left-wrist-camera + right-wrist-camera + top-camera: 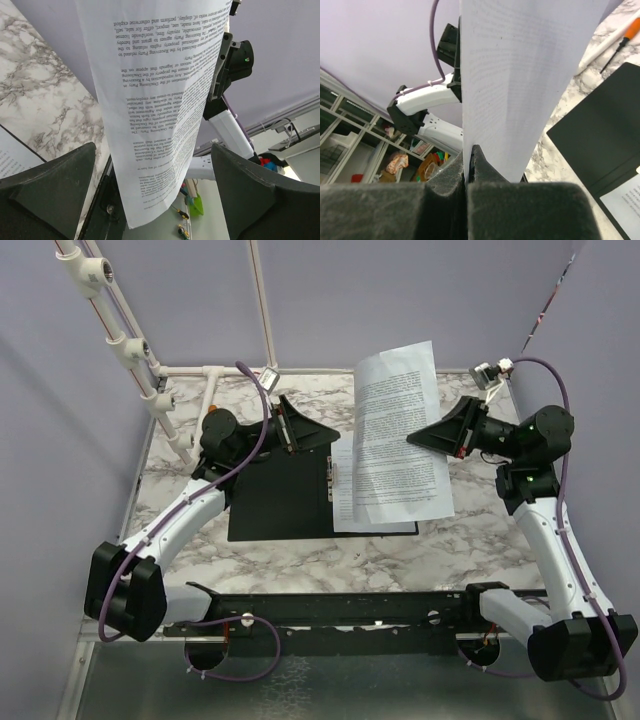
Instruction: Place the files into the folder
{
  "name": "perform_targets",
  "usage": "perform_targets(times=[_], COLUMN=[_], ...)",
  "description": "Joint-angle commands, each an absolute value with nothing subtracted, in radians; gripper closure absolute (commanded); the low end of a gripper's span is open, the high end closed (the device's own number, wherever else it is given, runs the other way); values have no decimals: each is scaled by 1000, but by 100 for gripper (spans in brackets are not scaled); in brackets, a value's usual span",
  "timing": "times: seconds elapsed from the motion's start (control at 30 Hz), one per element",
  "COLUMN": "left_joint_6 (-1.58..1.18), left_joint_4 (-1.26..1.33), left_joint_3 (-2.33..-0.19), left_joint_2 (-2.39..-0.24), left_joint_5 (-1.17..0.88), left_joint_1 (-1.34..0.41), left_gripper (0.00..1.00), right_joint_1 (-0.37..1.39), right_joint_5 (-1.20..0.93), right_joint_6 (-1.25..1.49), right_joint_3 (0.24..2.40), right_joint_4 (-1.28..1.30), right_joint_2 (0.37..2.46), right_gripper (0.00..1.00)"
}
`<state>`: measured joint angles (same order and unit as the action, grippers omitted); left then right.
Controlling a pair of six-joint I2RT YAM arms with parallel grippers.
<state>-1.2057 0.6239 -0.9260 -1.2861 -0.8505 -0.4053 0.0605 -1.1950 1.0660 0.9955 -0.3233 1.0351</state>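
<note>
The folder (pixel 280 495) lies open on the marble table, black inside up, with its metal spine clip (pixel 331 472) in the middle. One white printed sheet (pixel 345 505) lies on its right half. My right gripper (pixel 415 438) is shut on the edge of a second sheet (pixel 400 420) and holds it raised and curved over the folder's right side; the grip shows in the right wrist view (pixel 468 155). My left gripper (pixel 305 430) is open and empty above the folder's far edge. In the left wrist view the sheet (pixel 160 100) hangs ahead of the open fingers (pixel 50 185).
A white pipe frame (pixel 130 350) stands at the back left. Small grey cameras sit on the wrists of my two arms. An orange-handled screwdriver (pixel 632 30) lies on the marble beyond the folder. A black rail (pixel 350 610) runs along the near edge.
</note>
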Motion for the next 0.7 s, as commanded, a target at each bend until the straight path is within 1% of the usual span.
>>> perform_targets(times=[0.0,0.33,0.53,0.67], left_joint_6=[-1250,-1386,-1445,-1521], left_joint_4=[739,938,1050,1184], left_joint_3=[-893,-850,-823,-805], left_joint_2=[-1258,-1232,-1232,-1236], left_joint_5=[-884,-877,-879,-875], left_joint_1=[-406,-412,-422,-430], left_gripper=[1,1,1,1], right_joint_1=[79,175,237,267], right_joint_5=[-1208,-1151,-1106,-1087], right_joint_6=[1201,1317,1306,1289], right_joint_3=[1002,1050,1084,1091], right_joint_4=[-482,-617,-615,-606], right_joint_2=[1017,1047,1077,1096], right_gripper=[99,99,100,99])
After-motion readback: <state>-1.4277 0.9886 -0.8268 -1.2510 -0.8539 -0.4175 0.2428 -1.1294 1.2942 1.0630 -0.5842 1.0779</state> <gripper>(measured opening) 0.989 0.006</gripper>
